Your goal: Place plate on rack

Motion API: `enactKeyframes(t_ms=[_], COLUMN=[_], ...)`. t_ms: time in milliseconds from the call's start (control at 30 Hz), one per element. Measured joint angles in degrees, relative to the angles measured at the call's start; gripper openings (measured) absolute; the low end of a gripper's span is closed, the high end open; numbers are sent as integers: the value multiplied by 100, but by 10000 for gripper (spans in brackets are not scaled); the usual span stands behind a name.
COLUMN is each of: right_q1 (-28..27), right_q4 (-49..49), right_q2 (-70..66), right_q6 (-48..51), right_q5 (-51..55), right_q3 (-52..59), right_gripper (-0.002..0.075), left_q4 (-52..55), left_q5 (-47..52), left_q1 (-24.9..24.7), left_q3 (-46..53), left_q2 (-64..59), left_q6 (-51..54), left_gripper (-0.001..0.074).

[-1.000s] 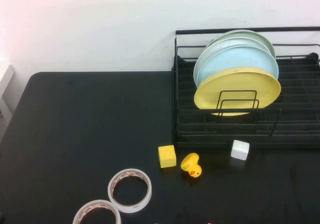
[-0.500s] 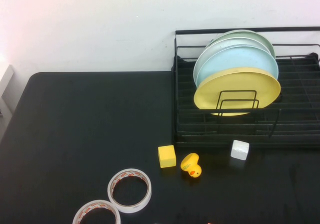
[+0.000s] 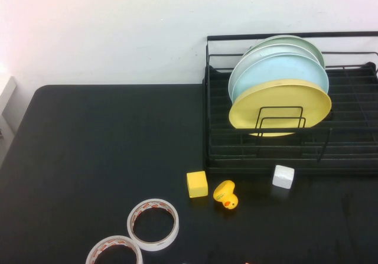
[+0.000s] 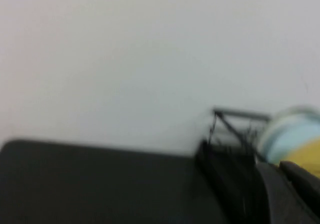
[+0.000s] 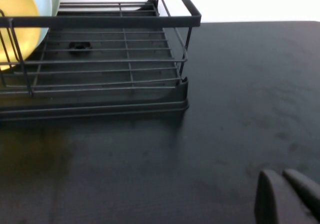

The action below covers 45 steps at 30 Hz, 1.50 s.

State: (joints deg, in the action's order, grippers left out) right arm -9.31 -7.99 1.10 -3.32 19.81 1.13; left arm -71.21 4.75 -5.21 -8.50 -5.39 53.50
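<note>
The yellow plate [image 3: 280,106] stands on edge in the black wire dish rack [image 3: 354,152], at the front of a row of plates, held behind two upright divider loops. Directly behind it stands a light blue plate [image 3: 283,69], then a pale plate, and a pale green plate [image 3: 310,44] at the back, near the rack's high rear rail. The rack sits at the back of the black worktop [image 3: 88,146], with bare worktop on both sides.

Just in front of the rack, on the worktop, lie a small white block [image 3: 283,176], a yellow rubber duck [image 3: 226,195] and a yellow cube [image 3: 197,183], the duck just beside the cube. Nearer the front edge, left of the cube, two rolls of tape [image 3: 153,224] lie flat, close together.

Neither arm shows in the high view. The left pincer [image 4: 292,194] appears only as dark tips in its wrist view, lifted above the worktop with the rack and plates beyond; whether it is spread I cannot tell. The right pincer [image 5: 287,196] hangs over bare worktop near the rack's corner, its fingertips [image 5: 270,199] pressed together and pinching nothing.
</note>
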Motion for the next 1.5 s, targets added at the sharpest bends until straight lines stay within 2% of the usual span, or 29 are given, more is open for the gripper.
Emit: enactKeyframes(t_ms=[133,200,300,367,600,733,1167,1300,1500], right_q1=[0,0,0,0,0,0,0,0,0], right_q4=[0,0,0,0,0,0,0,0,0], right_q2=[0,0,0,0,0,0,0,0,0], right_q6=[0,0,0,0,0,0,0,0,0], right_q5=[10,10,10,10,10,10,20,20,20], right_q3=[-10,-10,-10,-10,-10,-10,-10,-10,-10], right_gripper=[-1,0,-1,-1,-1,-1,-1,-1,-1], left_q4=[3783,5322,6693,7121,7601,7613,7623,7491,7452], left_q5=[793,1206,1629,1663,688,491,1077,1217,1275], left_q1=[0,0,0,0,0,0,747,672,204], left_q3=[0,12,39,113,850,965,965,965,954], left_q2=[0,0,0,12,494,587,609,609,609], left_q6=[-3946,-5791,-7407,-7823,-8109,-8109,-7720,-7681,-7481], left_gripper=[-2,-2,-2,-2,-2,-2,-2,-2,-3])
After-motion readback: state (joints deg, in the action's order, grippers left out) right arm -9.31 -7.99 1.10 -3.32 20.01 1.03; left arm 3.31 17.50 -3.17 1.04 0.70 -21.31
